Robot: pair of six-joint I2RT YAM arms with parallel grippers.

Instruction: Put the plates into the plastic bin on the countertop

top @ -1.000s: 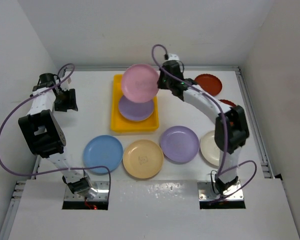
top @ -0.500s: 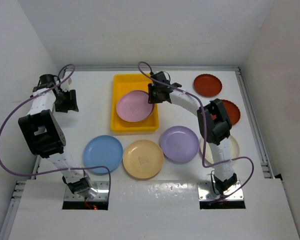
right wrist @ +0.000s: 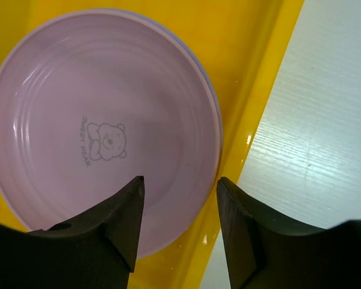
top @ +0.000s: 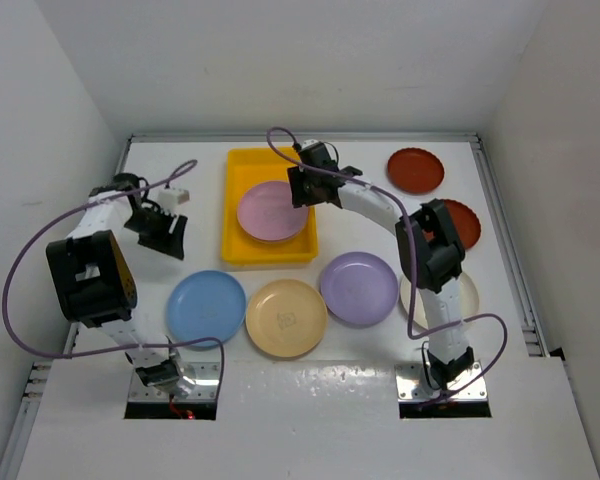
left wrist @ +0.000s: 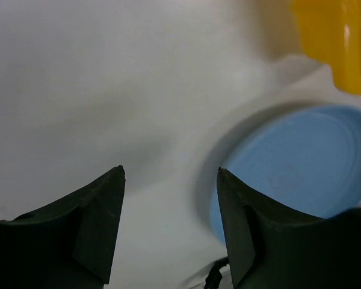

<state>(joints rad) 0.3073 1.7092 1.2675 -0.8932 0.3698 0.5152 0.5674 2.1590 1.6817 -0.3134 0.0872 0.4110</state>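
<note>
The yellow plastic bin [top: 228, 215] holds a pink plate [top: 272, 210] lying on a lilac plate whose edge shows in the right wrist view [right wrist: 212, 90]. My right gripper [top: 296, 189] is open and empty just above the pink plate's right rim [right wrist: 102, 132], and its midpoint shows in the right wrist view [right wrist: 179, 180]. My left gripper [top: 172, 238] is open and empty over bare countertop, up-left of the blue plate [top: 206, 308]. On the countertop lie a tan plate [top: 286, 317], a lilac plate [top: 358, 287], a cream plate [top: 467, 297] partly behind the right arm, and two dark red plates [top: 415, 170] [top: 462, 222].
White walls enclose the countertop, with metal rails along its left and right edges [top: 505, 240]. In the left wrist view the left gripper [left wrist: 170, 170] sits left of the blue plate [left wrist: 301, 168], with a corner of the bin [left wrist: 343, 42] at top right.
My right gripper lowered the pink plate onto the lilac plate in the bin and let go. My left arm swung from the far left wall toward the blue plate.
</note>
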